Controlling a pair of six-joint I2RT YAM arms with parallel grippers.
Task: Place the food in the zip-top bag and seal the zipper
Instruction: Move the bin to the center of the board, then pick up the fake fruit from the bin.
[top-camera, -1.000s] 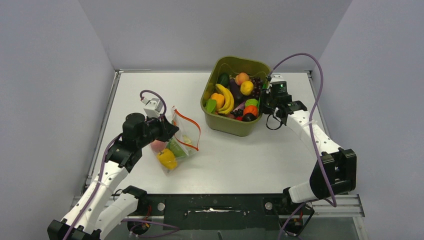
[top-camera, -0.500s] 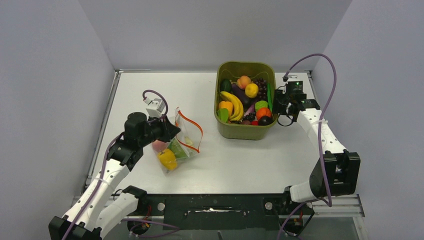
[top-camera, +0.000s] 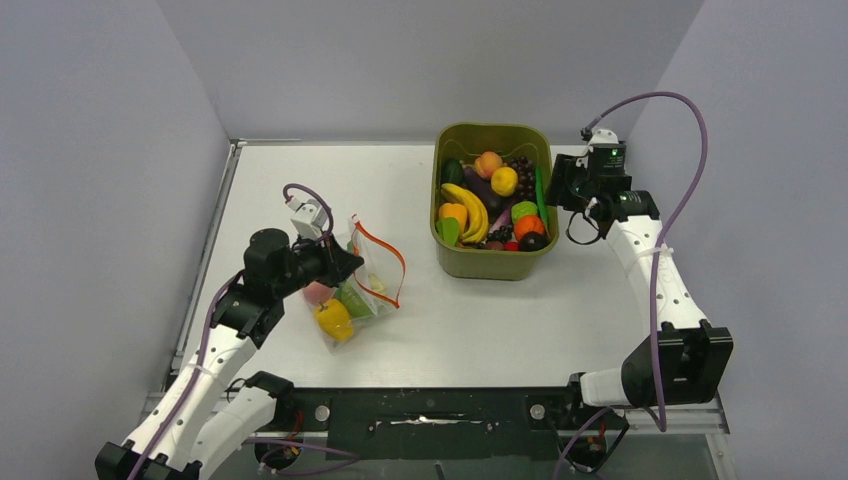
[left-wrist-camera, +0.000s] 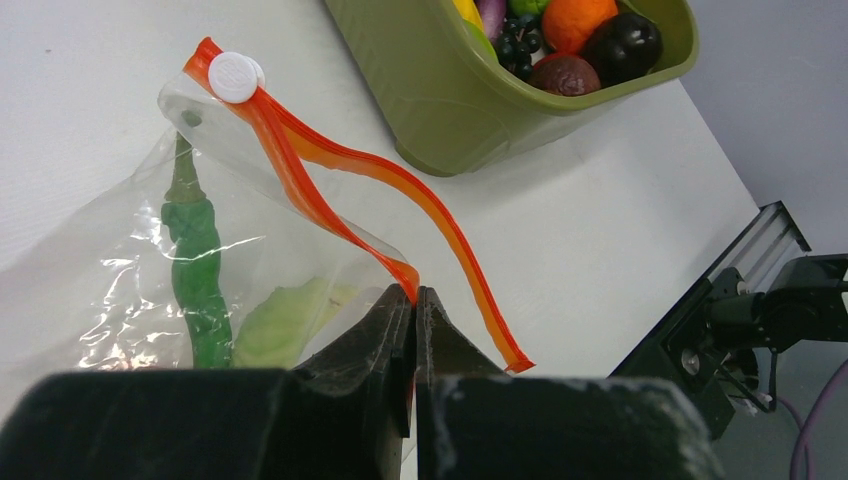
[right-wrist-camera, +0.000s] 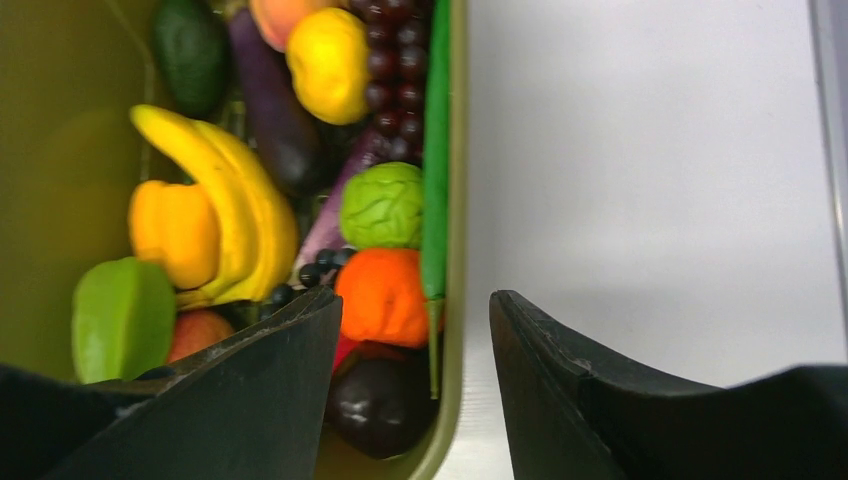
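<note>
While your left end effector (left-wrist-camera: 413, 300) pinches the zip-top bag (top-camera: 368, 285) tight at its mouth edge, the zipper (left-wrist-camera: 300, 170) gapes, its two strips parted. The bag lies left of centre on the bench (top-camera: 480, 320), holding a yellow pepper (top-camera: 334, 318), a green pod (left-wrist-camera: 195, 260), a cabbage (left-wrist-camera: 285, 320) and a pink-red fruit (top-camera: 317, 291). At upper right, your right end effector (right-wrist-camera: 415, 300) has its fingers spread, raised clear of the olive tub's (top-camera: 490, 262) right wall.

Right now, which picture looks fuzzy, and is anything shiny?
Right wrist view: fuzziest, the toy fruit in the tub looks soft and the right gripper is a dark blur up close. Left wrist view: white glare patches on the zip-top bag; the left gripper looks smeary near the bottom. Top external view: sharp, evenly lit, only faint shadows.
</note>
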